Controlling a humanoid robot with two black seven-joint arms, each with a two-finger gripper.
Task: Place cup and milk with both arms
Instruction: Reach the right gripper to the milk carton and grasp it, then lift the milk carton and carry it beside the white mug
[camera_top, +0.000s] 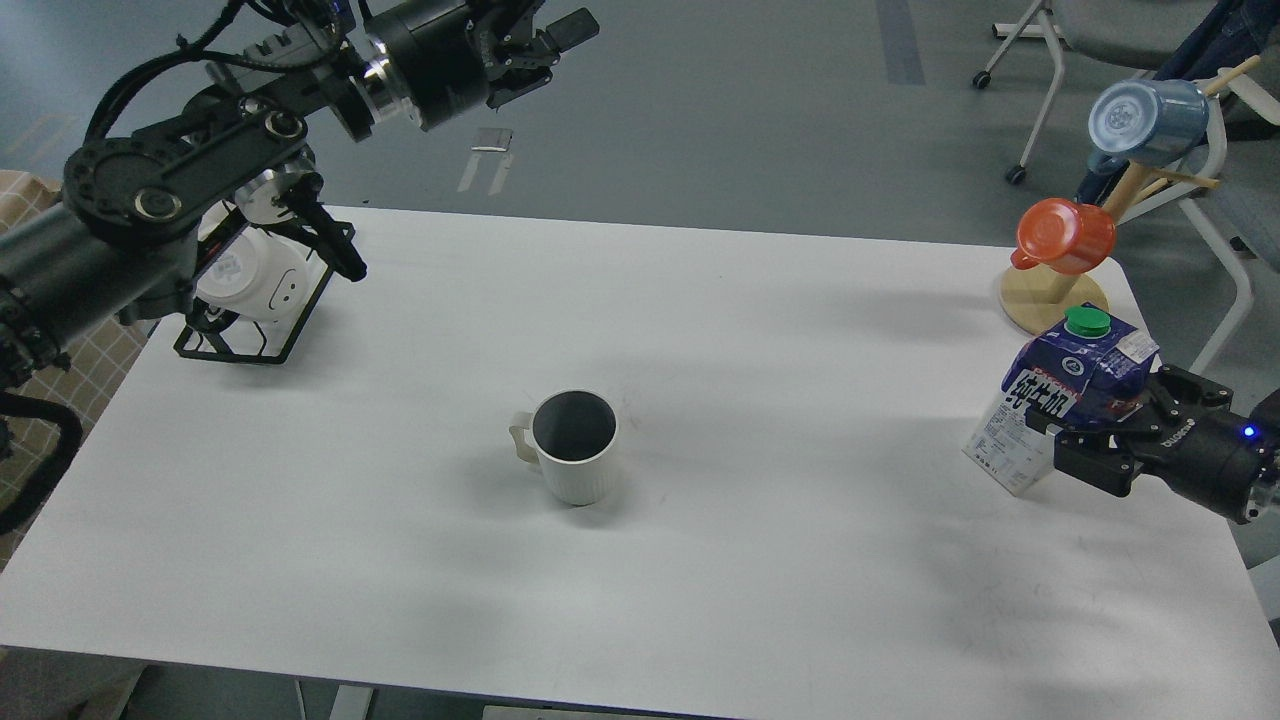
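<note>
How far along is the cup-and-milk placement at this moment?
Done: the cup stands upright mid-table, free of both arms. In hand: the right pincer grips the milk, tilted near the right edge. Left: setting the milk down. The left pincer is raised beyond the far edge, empty.

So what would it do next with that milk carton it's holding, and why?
Probably carry the milk carton leftward over the table and set it near the cup. The right gripper grips it, tilted, at the table's right edge, while the cup stands upright at the middle with bare table to its right. The left gripper, raised at the far left, holds nothing.
</note>
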